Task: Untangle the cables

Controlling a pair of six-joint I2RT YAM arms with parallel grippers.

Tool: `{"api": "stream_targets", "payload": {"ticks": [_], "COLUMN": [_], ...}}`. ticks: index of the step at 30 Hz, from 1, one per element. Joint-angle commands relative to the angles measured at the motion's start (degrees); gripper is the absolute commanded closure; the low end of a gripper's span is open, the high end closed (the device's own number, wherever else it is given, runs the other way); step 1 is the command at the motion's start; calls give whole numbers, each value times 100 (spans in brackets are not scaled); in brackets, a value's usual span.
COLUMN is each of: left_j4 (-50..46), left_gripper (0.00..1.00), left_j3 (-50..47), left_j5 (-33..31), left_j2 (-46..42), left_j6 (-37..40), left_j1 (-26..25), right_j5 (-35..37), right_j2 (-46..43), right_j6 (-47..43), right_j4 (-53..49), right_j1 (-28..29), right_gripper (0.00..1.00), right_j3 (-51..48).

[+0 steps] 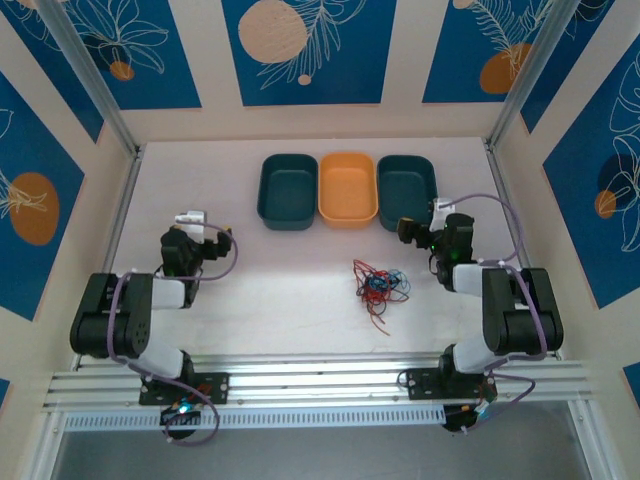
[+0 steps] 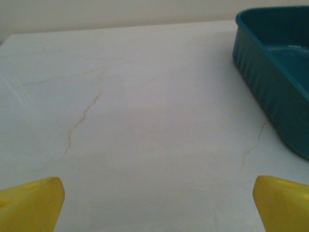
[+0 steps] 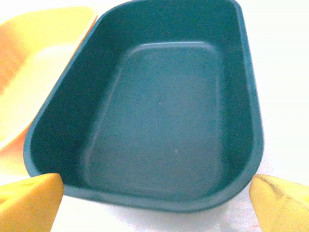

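The cables (image 1: 380, 285) lie in one small tangle of red, blue and dark wire on the white table (image 1: 280, 300), right of centre. My left gripper (image 1: 200, 225) rests at the left, far from the tangle. In the left wrist view it (image 2: 159, 203) is open, its yellow fingertips (image 2: 34, 203) wide apart over bare table. My right gripper (image 1: 425, 228) sits up and to the right of the tangle, at the near edge of the right teal bin (image 1: 406, 190). In the right wrist view it (image 3: 157, 203) is open too, with nothing between the fingertips (image 3: 282, 203).
Three bins stand in a row at the back: a teal bin (image 1: 288, 190), an orange bin (image 1: 348, 188) and the right teal one. The teal bin (image 3: 251, 96) before my right gripper holds nothing, the orange bin (image 3: 34, 63) beside it. The left teal bin's wall (image 2: 275, 72) is right of my left gripper.
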Motion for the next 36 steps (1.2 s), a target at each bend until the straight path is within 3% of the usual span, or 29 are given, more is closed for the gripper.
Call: {"api": "stream_targets", "payload": {"ticks": [1, 7, 11, 18, 22, 27, 31, 36], "left_j4": [-319, -1868, -2768, -3552, -3056, -2304, -2020, -1718], "left_gripper": [0, 0, 0, 0, 0, 0, 0, 0], "left_j3": [-100, 82, 278, 425, 210, 287, 598, 949], "left_j5": [-302, -518, -123, -542, -871, -1564, -1309, -864], "left_j2": [-671, -1950, -2542, -2884, -2718, -2146, -1375, -665], "left_j6": [-64, -752, -1418, -1705, -2477, -2854, -3056, -3316], "left_j1": [-28, -28, -164, -1751, -2653, -3699, -3900, -3931], "right_j5": [311, 861, 1719, 2834, 2757, 2032, 1570, 1354], "right_j2": [-424, -1227, -1967, -2765, -2995, -3011, -2718, -2392], "right_j6": [71, 320, 1272, 2147, 2350, 3047, 3651, 3996], "right_j4": [-929, -1498, -3115, -5782, -6757, -7479, -7569, -7223], "right_j1": [47, 321, 853, 2285, 2647, 2932, 3273, 3534], "right_gripper": [1, 1, 1, 1, 0, 16, 28, 35], "right_j3": [415, 226, 441, 838, 1133, 1393, 1218, 975]}}
